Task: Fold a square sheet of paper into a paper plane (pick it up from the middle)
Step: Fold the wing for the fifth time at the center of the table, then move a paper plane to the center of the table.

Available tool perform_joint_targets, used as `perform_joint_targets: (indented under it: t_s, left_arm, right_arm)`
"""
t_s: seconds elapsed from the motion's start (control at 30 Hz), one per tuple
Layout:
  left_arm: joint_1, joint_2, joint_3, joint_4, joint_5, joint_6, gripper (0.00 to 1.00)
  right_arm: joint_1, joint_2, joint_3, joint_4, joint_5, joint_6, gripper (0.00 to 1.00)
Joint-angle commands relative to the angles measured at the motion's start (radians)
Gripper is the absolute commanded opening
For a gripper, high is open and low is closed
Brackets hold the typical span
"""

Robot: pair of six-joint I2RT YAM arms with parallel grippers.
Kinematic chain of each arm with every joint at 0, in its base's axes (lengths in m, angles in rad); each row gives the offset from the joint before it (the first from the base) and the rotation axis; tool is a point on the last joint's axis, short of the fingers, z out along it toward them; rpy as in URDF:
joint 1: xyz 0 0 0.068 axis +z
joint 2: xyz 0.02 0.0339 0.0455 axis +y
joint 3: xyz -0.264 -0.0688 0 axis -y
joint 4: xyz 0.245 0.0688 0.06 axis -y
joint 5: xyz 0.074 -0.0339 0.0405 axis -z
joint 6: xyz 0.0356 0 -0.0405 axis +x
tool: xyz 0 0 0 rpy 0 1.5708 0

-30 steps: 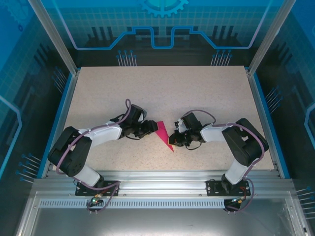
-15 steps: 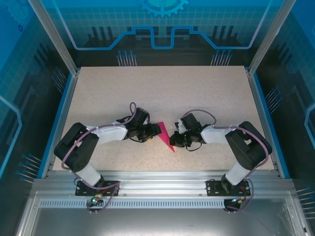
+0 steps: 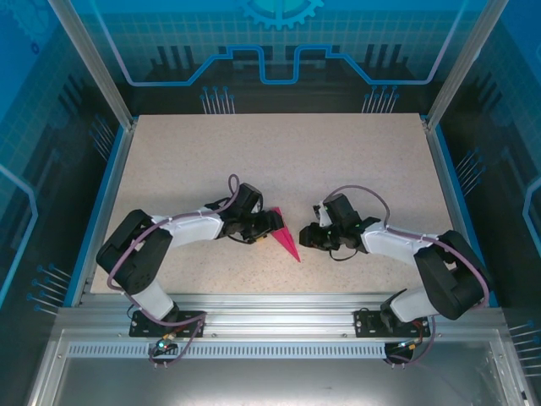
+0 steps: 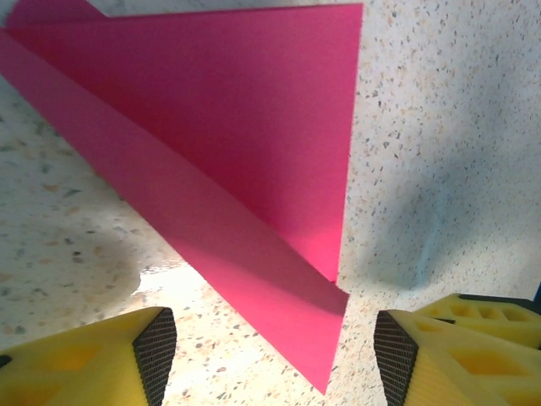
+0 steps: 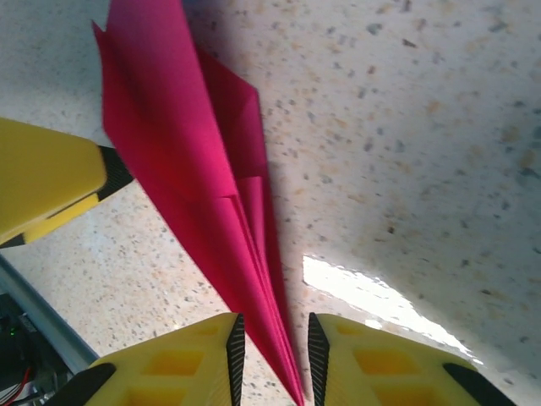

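Now the paper plane point(image 3: 286, 237) is seen lying on the speckled table point(image 3: 279, 152), lower middle of the top view.
Magenta, narrow and sharp-tipped, it is layered with long folds. The left gripper point(image 4: 275, 348) is held wide apart at its broad end; the right gripper point(image 5: 272, 347) is parted narrowly clear of the tip, not clamped.

Top camera looks down from behind; both wrist cameras closely share the paper plane point(image 4: 254, 169).

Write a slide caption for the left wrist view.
Open left gripper, yellow fingertips wide apart, faces a corner of the magenta-pink folded paper lying on the speckled table.
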Motion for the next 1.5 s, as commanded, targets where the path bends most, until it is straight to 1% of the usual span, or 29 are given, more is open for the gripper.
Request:
perform_joint_targets:
  t_s: [0.0,0.2,0.3,0.33,0.4,0.47,0.63,0.7,0.77,0.83,0.9,0.97,1.1,1.13,1.3,1.47]
  left_arm:
    - [-0.018,0.026,0.048,-0.052,-0.005,-0.021,0.69]
    - [-0.029,0.067,0.107,-0.116,-0.015,-0.017,0.70]
    - [-0.030,0.084,0.129,-0.153,-0.022,-0.015,0.69]
    - [-0.030,0.090,0.136,-0.166,-0.023,-0.013,0.67]
    - [-0.032,0.091,0.142,-0.182,-0.028,-0.009,0.62]
    - [-0.033,0.086,0.140,-0.199,-0.037,-0.004,0.53]
    - [-0.033,0.043,0.104,-0.209,-0.054,0.002,0.38]
    - [-0.032,0.018,0.083,-0.205,-0.062,0.006,0.30]
    - [-0.032,-0.011,0.057,-0.197,-0.075,0.005,0.26]
    - [-0.032,-0.040,0.027,-0.173,-0.079,0.006,0.20]
    - [-0.032,-0.059,0.008,-0.167,-0.090,0.006,0.18]
    - [-0.033,-0.069,-0.006,-0.162,-0.094,0.011,0.09]
    - [-0.032,-0.073,-0.025,-0.155,-0.097,0.018,0.05]
    - [-0.032,-0.071,-0.028,-0.157,-0.099,0.019,0.05]
    - [-0.032,-0.070,-0.041,-0.151,-0.102,0.024,0.05]
    - [-0.031,-0.069,-0.038,-0.151,-0.100,0.029,0.06]
  right_arm:
    - [-0.010,0.022,0.001,-0.011,-0.006,-0.015,0.31]
    - [-0.009,0.034,0.002,-0.010,-0.012,-0.018,0.34]
    - [-0.008,0.034,0.000,-0.013,-0.008,-0.019,0.35]
    - [-0.009,0.035,0.000,-0.015,-0.007,-0.019,0.35]
    - [-0.008,0.035,0.001,-0.017,-0.007,-0.019,0.35]
    - [-0.007,0.034,0.004,-0.021,-0.009,-0.020,0.36]
    - [0.001,0.028,0.019,-0.026,-0.020,-0.031,0.37]
    - [0.010,0.024,0.029,-0.035,-0.015,-0.041,0.37]
    - [0.022,0.026,0.044,-0.046,-0.007,-0.053,0.39]
    - [0.035,0.030,0.061,-0.056,-0.001,-0.065,0.40]
    - [0.046,0.038,0.076,-0.057,0.000,-0.074,0.42]
    - [0.056,0.051,0.092,-0.060,0.001,-0.085,0.44]
    - [0.077,0.086,0.132,-0.082,0.017,-0.116,0.47]
    - [0.078,0.096,0.140,-0.086,0.021,-0.122,0.49]
    - [0.094,0.151,0.193,-0.113,0.013,-0.162,0.51]
    - [0.102,0.204,0.232,-0.128,0.003,-0.186,0.51]
